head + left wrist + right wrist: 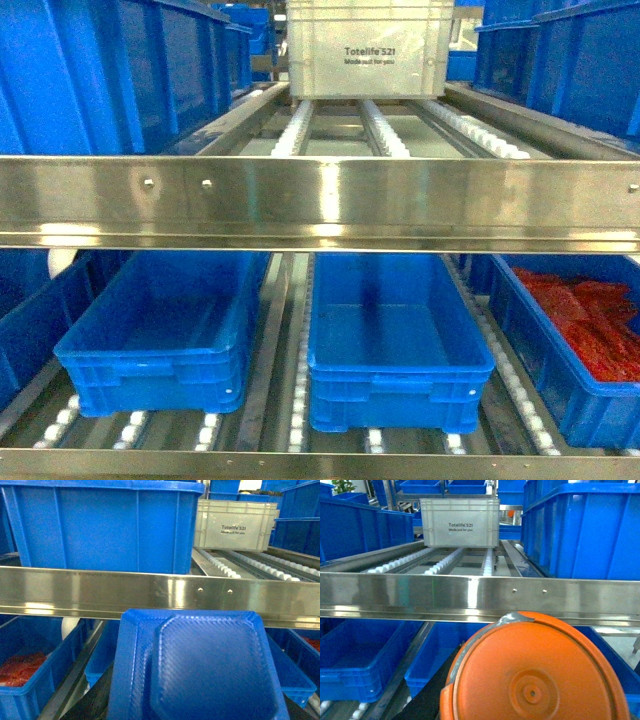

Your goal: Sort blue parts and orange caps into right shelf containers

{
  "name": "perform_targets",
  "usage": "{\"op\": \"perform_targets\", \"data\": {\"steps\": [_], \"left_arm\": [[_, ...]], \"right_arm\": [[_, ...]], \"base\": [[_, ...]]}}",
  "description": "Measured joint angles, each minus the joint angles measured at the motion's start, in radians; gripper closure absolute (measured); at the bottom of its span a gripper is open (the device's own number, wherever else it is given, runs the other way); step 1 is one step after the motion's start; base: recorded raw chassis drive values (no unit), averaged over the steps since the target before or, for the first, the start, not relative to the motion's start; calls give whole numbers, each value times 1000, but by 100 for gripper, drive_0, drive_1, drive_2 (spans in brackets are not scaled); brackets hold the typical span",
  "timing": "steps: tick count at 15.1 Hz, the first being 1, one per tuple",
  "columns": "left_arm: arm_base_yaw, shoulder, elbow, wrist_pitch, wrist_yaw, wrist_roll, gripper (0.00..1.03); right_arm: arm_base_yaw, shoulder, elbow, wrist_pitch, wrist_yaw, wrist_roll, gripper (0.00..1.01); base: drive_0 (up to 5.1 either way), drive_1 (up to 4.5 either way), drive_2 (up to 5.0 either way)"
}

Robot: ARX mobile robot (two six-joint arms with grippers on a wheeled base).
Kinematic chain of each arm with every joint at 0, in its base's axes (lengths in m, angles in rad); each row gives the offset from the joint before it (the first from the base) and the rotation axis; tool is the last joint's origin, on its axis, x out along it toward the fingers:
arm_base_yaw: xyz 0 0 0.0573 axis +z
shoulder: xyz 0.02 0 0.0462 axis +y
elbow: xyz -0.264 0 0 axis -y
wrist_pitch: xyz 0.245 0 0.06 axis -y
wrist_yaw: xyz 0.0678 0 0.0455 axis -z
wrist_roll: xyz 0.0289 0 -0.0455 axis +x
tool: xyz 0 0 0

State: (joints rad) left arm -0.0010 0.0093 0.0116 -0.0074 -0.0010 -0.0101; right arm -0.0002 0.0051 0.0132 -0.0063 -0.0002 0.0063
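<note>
1. Filling the foreground of each wrist view is a carried part: a blue part (200, 670), square-ish with chamfered corners and a fine woven texture, before the left wrist camera; an orange cap (535, 670), round, smooth moulded plastic with a centre boss, before the right wrist camera. Each gripper is only partly visible; jaw state cannot be told, though a clamp on each part is presumed.
2. Steel crossbar (320, 200), polished and horizontal, is seen ahead of both parts; the lower level lies beyond and below it.
3. Lower shelf containers: two empty blue bins, left bin (160, 340) and centre bin (395, 345), ribbed walls and thick rims, long axes running away from the robot, on roller tracks.
4. Key relation: bins sit forward and down, under the bar; the centre bin is judged nearer the right arm.
5. Further right, a bin (570, 390) holding red parts is noted.
</note>
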Motion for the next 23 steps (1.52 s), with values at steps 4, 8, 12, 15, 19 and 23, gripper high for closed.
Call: {"op": "perform_targets", "data": {"steps": [4,8,12,15,19,23], "left_arm": [[0,0,0,0,0,0,62],[0,0,0,0,1,0,62],[0,0,0,4,0,0,62],[0,0,0,0,0,0,62],[0,0,0,2,1,0,62],[0,0,0,3,0,0,62]], "right_arm": [[0,0,0,-1,0,0,58],[0,0,0,0,0,0,58],[0,0,0,0,-3,0,58],[0,0,0,0,-3,0,58],[0,0,0,1,-3,0,58],[0,0,0,2,0,0,58]], "base": [[-498,248,248],[-496,249,249],[0,0,0],[0,0,0],[0,0,0],[0,0,0]]}}
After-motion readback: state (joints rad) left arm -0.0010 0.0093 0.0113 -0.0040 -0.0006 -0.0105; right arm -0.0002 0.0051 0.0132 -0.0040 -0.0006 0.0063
